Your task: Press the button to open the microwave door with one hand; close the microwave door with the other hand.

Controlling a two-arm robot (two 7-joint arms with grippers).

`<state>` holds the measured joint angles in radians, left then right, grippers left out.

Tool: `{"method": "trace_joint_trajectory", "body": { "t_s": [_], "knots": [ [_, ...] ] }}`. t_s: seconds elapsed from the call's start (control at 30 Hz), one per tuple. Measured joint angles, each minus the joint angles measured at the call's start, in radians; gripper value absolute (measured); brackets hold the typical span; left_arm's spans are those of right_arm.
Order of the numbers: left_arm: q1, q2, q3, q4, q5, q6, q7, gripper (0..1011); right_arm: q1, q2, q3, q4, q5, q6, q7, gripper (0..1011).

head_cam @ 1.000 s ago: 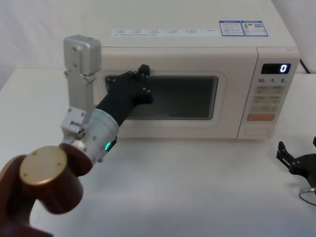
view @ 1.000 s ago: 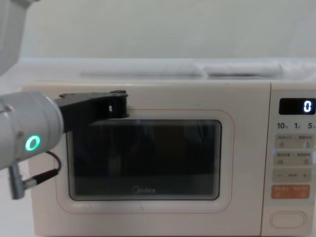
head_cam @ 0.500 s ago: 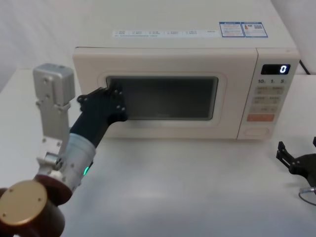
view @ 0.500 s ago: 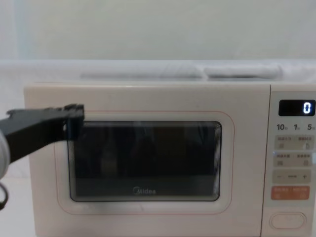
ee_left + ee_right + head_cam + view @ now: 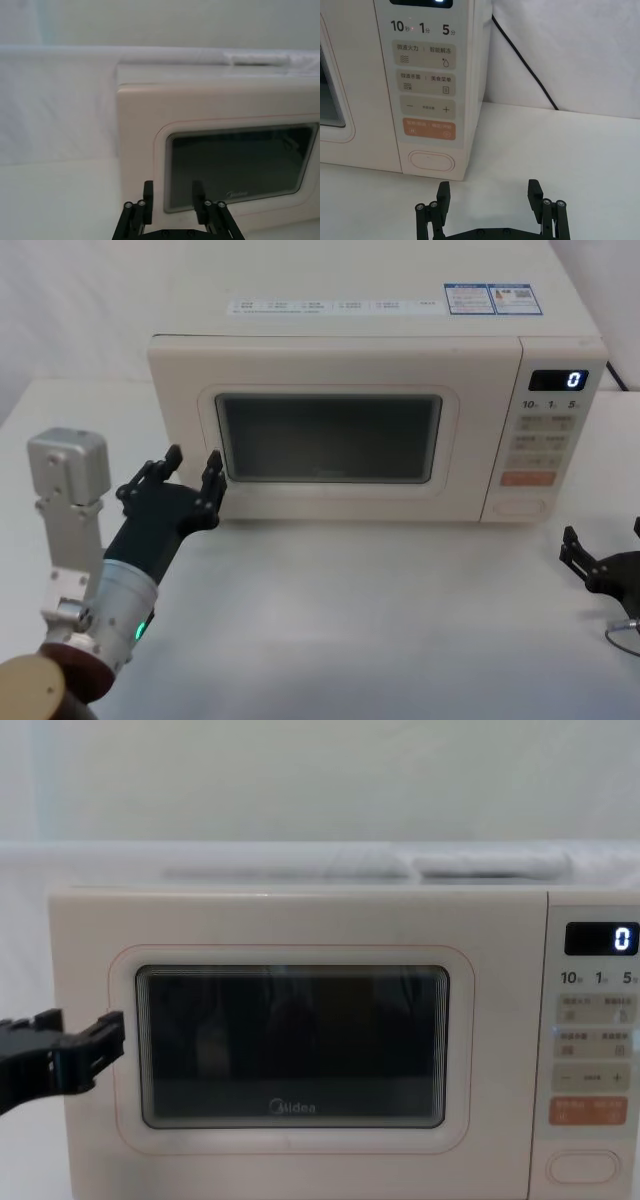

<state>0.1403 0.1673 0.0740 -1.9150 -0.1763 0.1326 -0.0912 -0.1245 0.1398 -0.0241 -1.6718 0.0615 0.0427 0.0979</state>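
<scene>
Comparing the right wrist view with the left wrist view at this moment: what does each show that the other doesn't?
Right wrist view alone: the control panel, the orange key, the pill-shaped button, a black cable, and the open right gripper low before them. Left wrist view alone: the door's left end and the open left gripper just before it. Both: the shut microwave door and white table.

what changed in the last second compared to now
The left pincer has pulled back from the upper left of the microwave door, moving down and toward the robot, and now hangs open and empty by the door's lower left corner. The door stayed shut, and the right pincer stayed parked on the table, open.
</scene>
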Motion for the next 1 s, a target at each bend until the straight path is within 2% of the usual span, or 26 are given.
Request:
{"method": "trace_joint_trajectory", "body": {
  "t_s": [0.17,0.2,0.57,1.0],
  "knots": [
    [0.027,-0.005,-0.023,0.012,-0.013,-0.010,-0.008,616,0.000,0.000,0.000,0.000,0.000,0.000,0.000,1002],
    [0.030,-0.005,-0.025,0.015,-0.015,-0.012,-0.009,678,0.000,0.000,0.000,0.000,0.000,0.000,0.000,1002],
    [0.066,-0.016,-0.035,0.057,-0.039,-0.040,-0.025,979,0.000,0.000,0.000,0.000,0.000,0.000,0.000,1002],
    [0.072,-0.019,-0.009,0.101,-0.049,-0.048,-0.034,1001,0.000,0.000,0.000,0.000,0.000,0.000,0.000,1002]
  ]
}}
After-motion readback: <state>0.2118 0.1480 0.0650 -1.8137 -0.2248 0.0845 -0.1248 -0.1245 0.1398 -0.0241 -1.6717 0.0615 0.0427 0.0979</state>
